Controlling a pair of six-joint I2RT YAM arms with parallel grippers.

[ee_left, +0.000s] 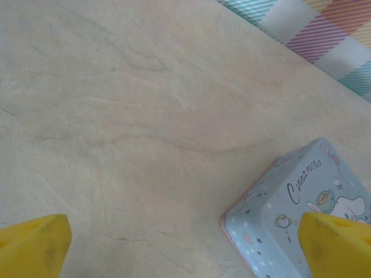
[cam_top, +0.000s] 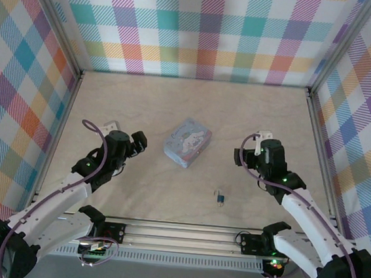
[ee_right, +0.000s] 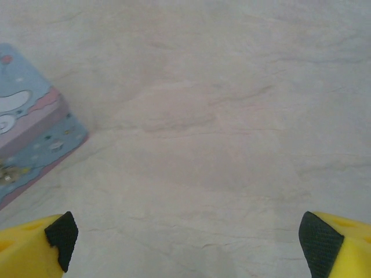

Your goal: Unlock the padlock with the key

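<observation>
Presently: left claw (ee_left: 185, 243), right claw (ee_right: 185, 237) spread, empty; padlock (cam_top: 219, 197) loose on surface (cam_top: 160, 196); advise pinching body, leaving keyhole exposed

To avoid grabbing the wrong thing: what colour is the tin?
Pale blue tin, cartoon-printed; best in left wrist view.
</observation>
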